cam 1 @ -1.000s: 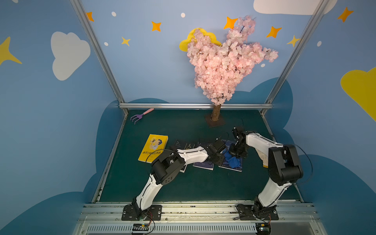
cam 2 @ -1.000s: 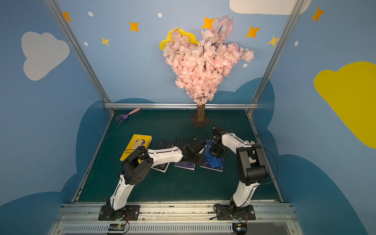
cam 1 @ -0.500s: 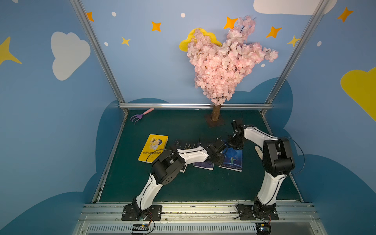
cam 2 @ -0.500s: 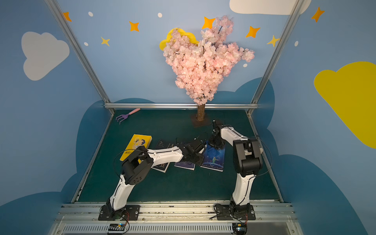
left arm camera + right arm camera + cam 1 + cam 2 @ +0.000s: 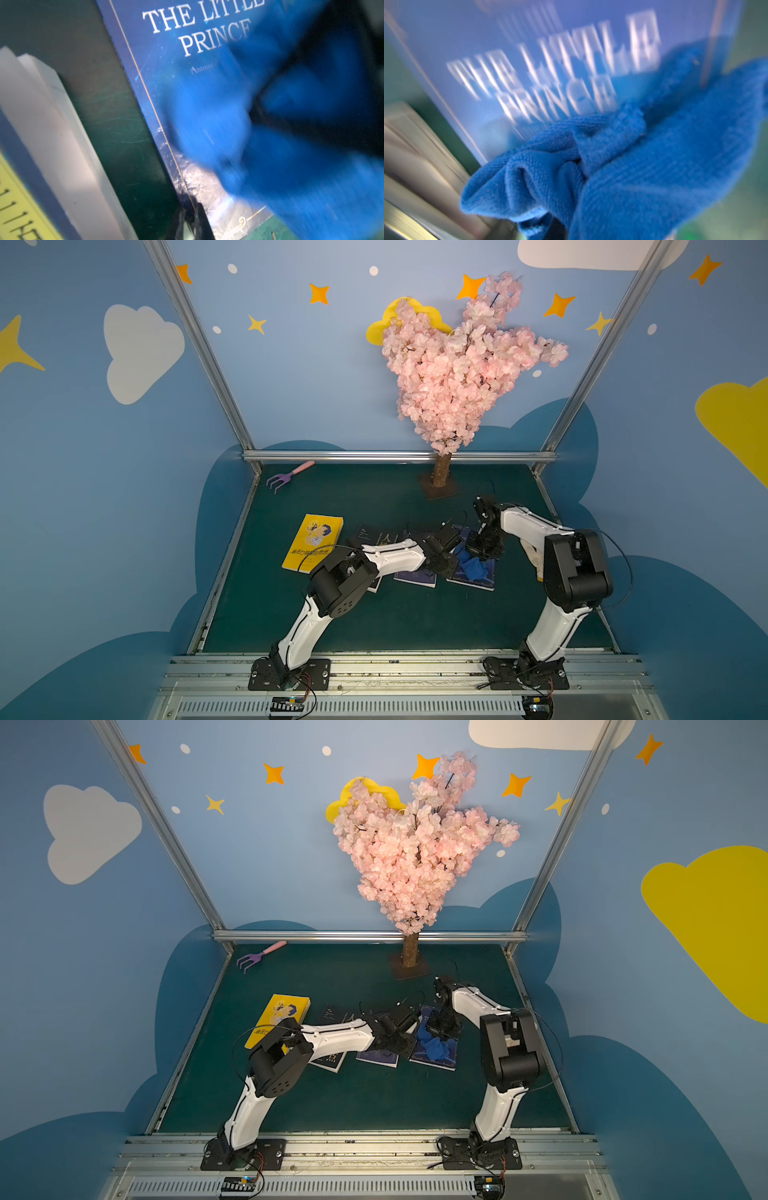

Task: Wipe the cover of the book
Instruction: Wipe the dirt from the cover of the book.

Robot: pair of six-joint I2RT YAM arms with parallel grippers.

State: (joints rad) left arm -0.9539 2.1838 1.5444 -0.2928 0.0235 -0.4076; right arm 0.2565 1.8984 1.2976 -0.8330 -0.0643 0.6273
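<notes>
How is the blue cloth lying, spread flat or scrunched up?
Scrunched up: the blue cloth bunches into folds and creases on the book cover.

Both arms reaching inward, left claw closed, low, right claw clamped on cloth

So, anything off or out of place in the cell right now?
Nothing spilled or damaged. Only stray: a purple toy rake with a pink handle lying in the far left corner of the green mat, unrelated to wiping. The crumpled blue cloth sits on the blue "The Little Prince" paperback as expected.
</notes>
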